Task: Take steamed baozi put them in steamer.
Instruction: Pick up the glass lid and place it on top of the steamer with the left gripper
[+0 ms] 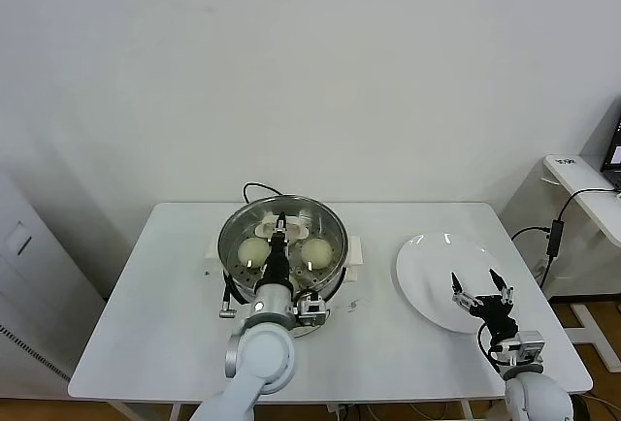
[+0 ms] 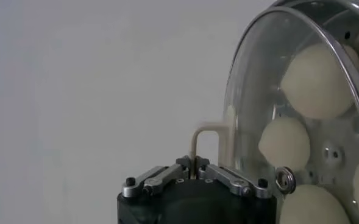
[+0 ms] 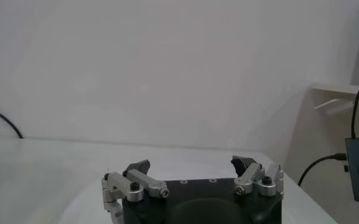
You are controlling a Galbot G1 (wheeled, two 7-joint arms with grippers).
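The steel steamer [image 1: 337, 230] stands at the table's middle on its white base. The glass lid [image 1: 291, 211] lies over it. Two cream baozi [image 1: 254, 249] [image 1: 313, 250] show through the glass in the head view. In the left wrist view several baozi [image 2: 316, 79] [image 2: 284, 141] show behind the lid [image 2: 252, 91]. My left gripper [image 1: 280, 231] [image 2: 194, 163] is shut on the lid's white handle [image 2: 205, 130]. My right gripper [image 1: 481, 291] [image 3: 191, 165] is open and empty above the near edge of the white plate [image 1: 427, 271].
The white plate holds nothing. A black cord [image 1: 254, 188] runs from the back of the cooker. A side table with cables [image 1: 572, 183] stands to the right, past the table edge. A white cabinet is at the far left.
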